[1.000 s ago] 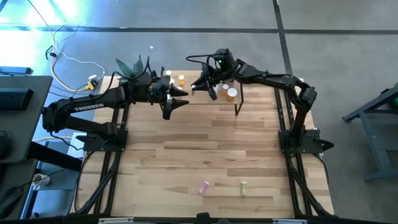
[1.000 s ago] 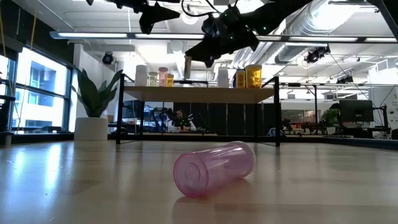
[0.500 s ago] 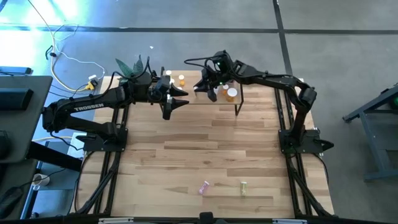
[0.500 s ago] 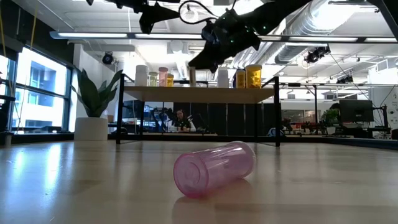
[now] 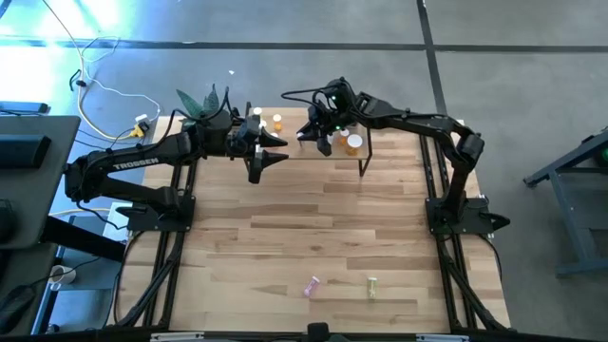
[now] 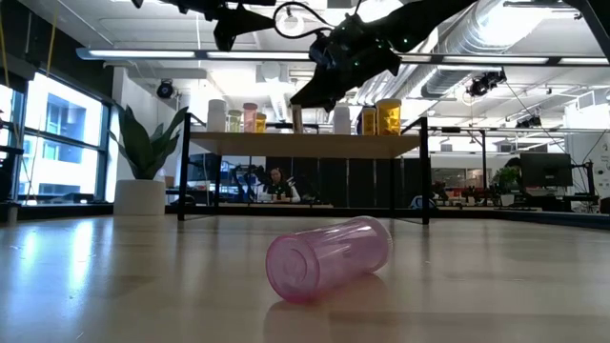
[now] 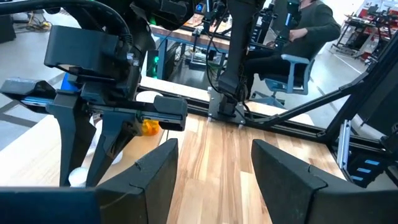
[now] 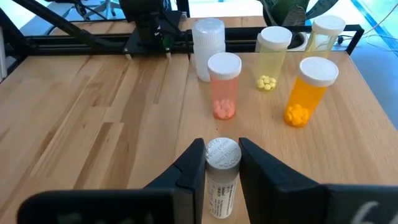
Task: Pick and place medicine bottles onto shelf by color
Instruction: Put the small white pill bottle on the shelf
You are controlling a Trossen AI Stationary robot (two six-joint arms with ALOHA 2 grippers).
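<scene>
While your right gripper point(image 8: 217, 163) hovered over the shelf point(image 8: 93, 99), its fingers were clamped on a grey-capped bottle point(image 8: 221, 171) held upright at the board. On the shelf beyond it stood a pink bottle point(image 8: 224, 86), a white bottle point(image 8: 208, 48), a pale yellow bottle point(image 8: 273, 58) and an orange bottle point(image 8: 308, 91). Your left gripper point(image 5: 271, 157) waited beside the shelf, fingers apart and empty. Well away from the shelf, a pink bottle point(image 6: 329, 257) and a yellow-green bottle point(image 5: 372, 286) lay on the table point(image 5: 313, 218).
</scene>
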